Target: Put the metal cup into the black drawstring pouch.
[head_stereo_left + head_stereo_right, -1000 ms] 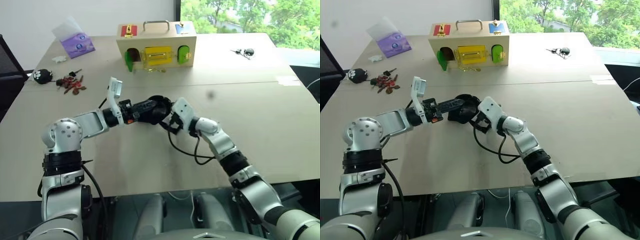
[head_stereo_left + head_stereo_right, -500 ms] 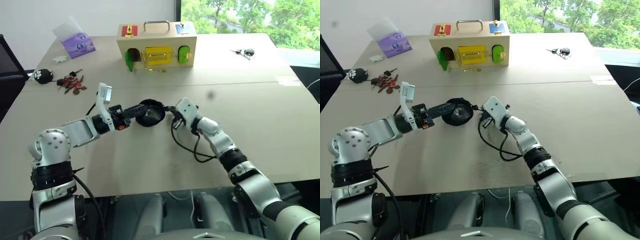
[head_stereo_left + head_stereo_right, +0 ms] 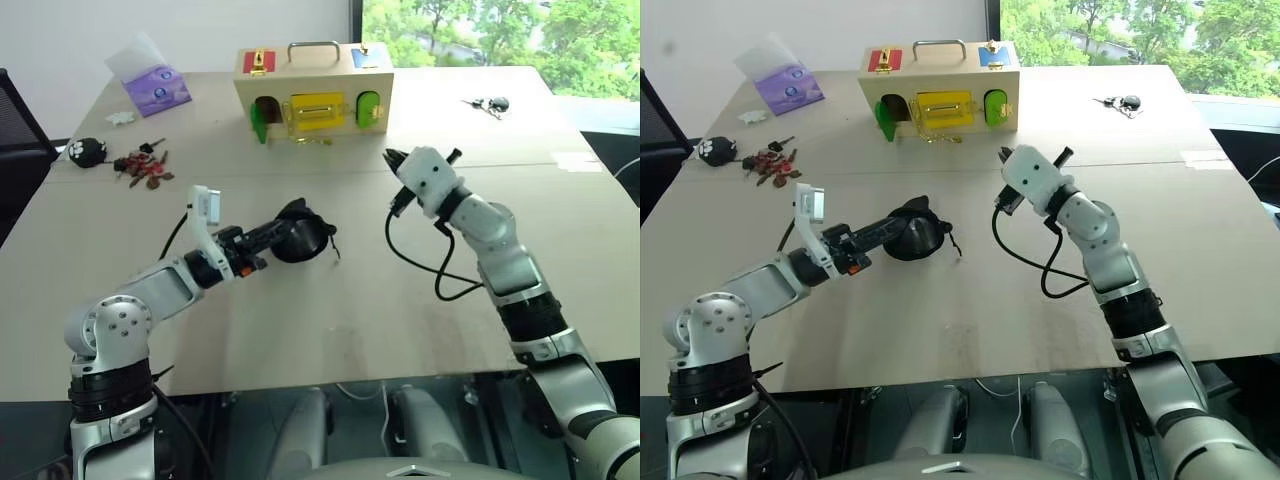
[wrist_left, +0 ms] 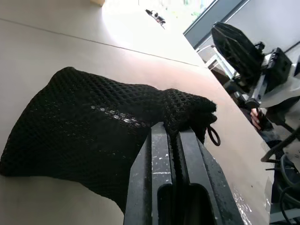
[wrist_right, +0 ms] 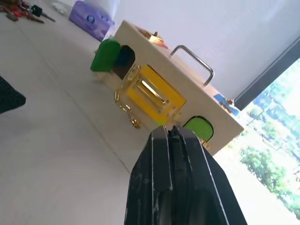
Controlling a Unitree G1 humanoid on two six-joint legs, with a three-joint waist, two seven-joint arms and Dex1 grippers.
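The black drawstring pouch (image 3: 303, 238) lies bunched on the table in front of me, and its mesh fabric (image 4: 93, 126) bulges in the left wrist view. My left gripper (image 3: 277, 233) is shut on the pouch's gathered edge, fingers (image 4: 159, 154) pinching the cloth near the mouth. A thin cord (image 3: 333, 246) trails from the pouch's right side. My right gripper (image 3: 394, 158) hangs raised above the table to the right of the pouch, well apart from it, shut with nothing between its fingers (image 5: 161, 154). The metal cup is hidden.
A wooden latch box (image 3: 312, 88) with a metal handle stands at the back centre. A purple packet (image 3: 155, 88), a paw-print ball (image 3: 88, 150) and a pile of keys (image 3: 145, 168) lie at the back left. More keys (image 3: 486, 103) lie back right. A black cable (image 3: 430, 272) loops under my right forearm.
My right gripper was open at the pouch, then shut and left it, rising up and to the right. My left gripper kept its grip and drew the pouch slightly back.
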